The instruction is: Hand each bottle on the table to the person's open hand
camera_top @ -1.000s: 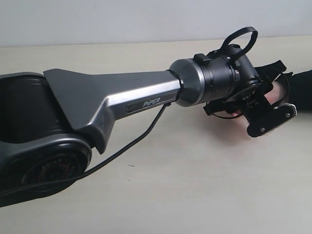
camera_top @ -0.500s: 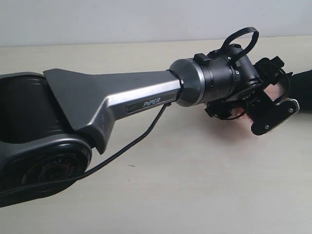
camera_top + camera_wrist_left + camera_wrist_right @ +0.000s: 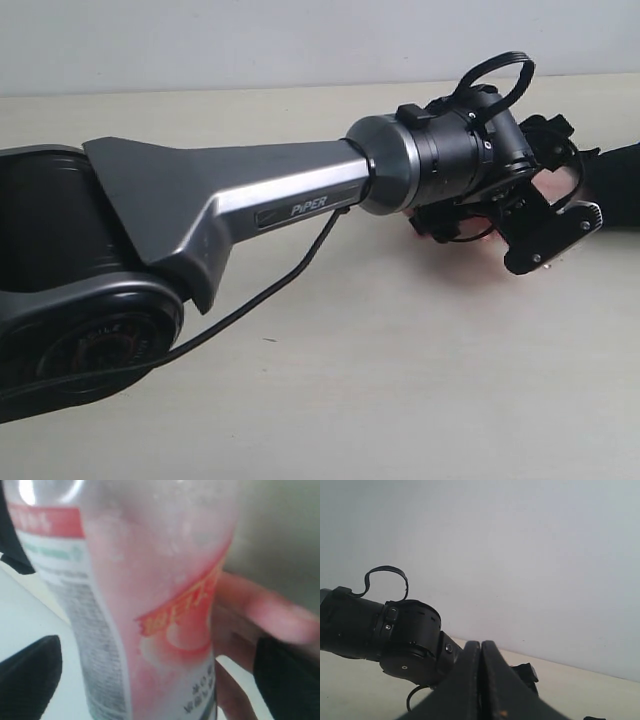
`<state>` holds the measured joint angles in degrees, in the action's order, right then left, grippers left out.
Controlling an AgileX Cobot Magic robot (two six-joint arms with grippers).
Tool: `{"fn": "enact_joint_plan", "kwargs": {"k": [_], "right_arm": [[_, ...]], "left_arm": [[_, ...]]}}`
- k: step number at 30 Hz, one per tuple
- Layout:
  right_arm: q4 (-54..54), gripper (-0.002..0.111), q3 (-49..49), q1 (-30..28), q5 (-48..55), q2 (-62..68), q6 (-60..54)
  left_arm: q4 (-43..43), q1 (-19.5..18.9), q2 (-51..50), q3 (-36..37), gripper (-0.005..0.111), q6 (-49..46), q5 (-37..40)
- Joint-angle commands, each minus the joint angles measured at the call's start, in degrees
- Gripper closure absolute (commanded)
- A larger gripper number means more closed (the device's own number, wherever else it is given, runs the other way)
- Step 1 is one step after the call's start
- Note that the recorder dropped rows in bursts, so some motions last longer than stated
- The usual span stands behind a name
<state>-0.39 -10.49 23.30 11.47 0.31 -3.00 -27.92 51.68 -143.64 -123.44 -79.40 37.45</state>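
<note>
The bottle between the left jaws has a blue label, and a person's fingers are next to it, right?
No. The bottle has a pink and white label, not blue. The left wrist view shows it between the left jaws, with the person's fingers next to it.

Note to you: in the left wrist view the pink-white bottle (image 3: 150,605) is blurred, both ends cut by the frame, small print unreadable. The person's open hand (image 3: 260,615) beside it is smeared. In the exterior view the left arm (image 3: 300,195) hides most of that hand.

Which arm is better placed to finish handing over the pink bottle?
Left: the left gripper, jaws open, flanks the pink bottle at the person's hand. The right gripper is shut, empty.
</note>
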Motion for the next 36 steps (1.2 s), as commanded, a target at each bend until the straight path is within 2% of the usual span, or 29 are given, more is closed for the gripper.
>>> {"fn": "enact_joint_plan", "kwargs": {"k": [1, 9, 14, 16, 20, 24, 26, 27, 29, 32, 33, 36], "right_arm": [[0.0, 0.108, 0.2, 0.0, -0.3, -0.3, 0.1], [0.0, 0.108, 0.2, 0.0, -0.3, -0.3, 0.1], [0.0, 0.108, 0.2, 0.0, -0.3, -0.3, 0.1], [0.0, 0.108, 0.2, 0.0, -0.3, -0.3, 0.1], [0.0, 0.108, 0.2, 0.0, -0.3, -0.3, 0.1], [0.0, 0.108, 0.2, 0.0, -0.3, -0.3, 0.1], [0.0, 0.108, 0.2, 0.0, -0.3, -0.3, 0.1], [0.0, 0.108, 0.2, 0.0, -0.3, -0.3, 0.1], [0.0, 0.108, 0.2, 0.0, -0.3, -0.3, 0.1], [0.0, 0.108, 0.2, 0.0, -0.3, -0.3, 0.1], [0.0, 0.108, 0.2, 0.0, -0.3, -0.3, 0.1], [0.0, 0.108, 0.2, 0.0, -0.3, -0.3, 0.1]], "left_arm": [[-2.1, 0.2, 1.7, -0.1, 0.007, 0.6, 5.7], [-2.1, 1.5, 5.2, -0.1, 0.007, 2.4, 15.4], [-2.1, 3.1, 9.7, -0.1, 0.007, 6.0, 17.3], [-2.4, 3.2, 11.8, -0.1, 0.007, 11.5, 18.1], [-3.5, 3.2, 16.4, -0.1, 0.007, 30.8, 24.3], [-3.5, 3.2, 18.9, -0.1, 0.007, 40.1, 32.5], [-3.5, 3.2, 19.9, -0.1, 0.01, 44.5, 32.5], [-3.5, 3.2, 20.5, 0.0, 0.015, 46.6, 32.5], [-3.4, 3.2, 22.0, 0.0, 0.036, 54.3, 32.5], [-3.3, 3.2, 24.5, 0.0, 0.086, 62.3, 32.5], [-2.9, 3.2, 25.4, 0.0, 0.107, 65.7, 32.5], [0.1, 3.4, 28.0, 0.3, 0.101, 71.4, 32.5]]}}
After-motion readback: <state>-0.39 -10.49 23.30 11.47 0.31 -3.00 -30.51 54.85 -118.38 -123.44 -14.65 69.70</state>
